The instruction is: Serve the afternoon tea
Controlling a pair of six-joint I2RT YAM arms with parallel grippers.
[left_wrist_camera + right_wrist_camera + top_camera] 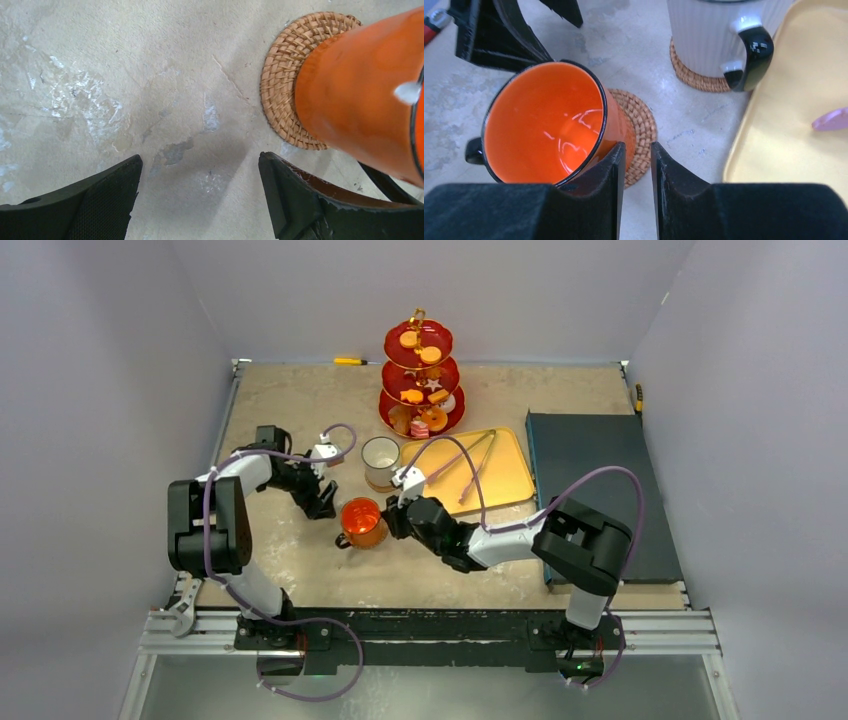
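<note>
The orange mug (360, 522) stands on a woven brown coaster (639, 125) in the middle of the table. My left gripper (325, 502) is just left of it, open and empty, low over the bare table (200, 159), with the mug (360, 100) and coaster (285, 70) to its right. My right gripper (393, 518) is at the mug's right side. Its jaws (638, 146) are nearly closed with nothing between them, and the left finger is against the mug's outer wall (544, 125). The white mug (380, 460) stands on the second coaster (689, 75). The red three-tier stand (385, 405) holds pastries (432, 418) at the back.
A yellow tray (505, 465) with tongs (478, 465) lies right of the white mug. A dark blue box (590, 490) fills the right side. A yellow-handled screwdriver (350, 361) lies at the back edge.
</note>
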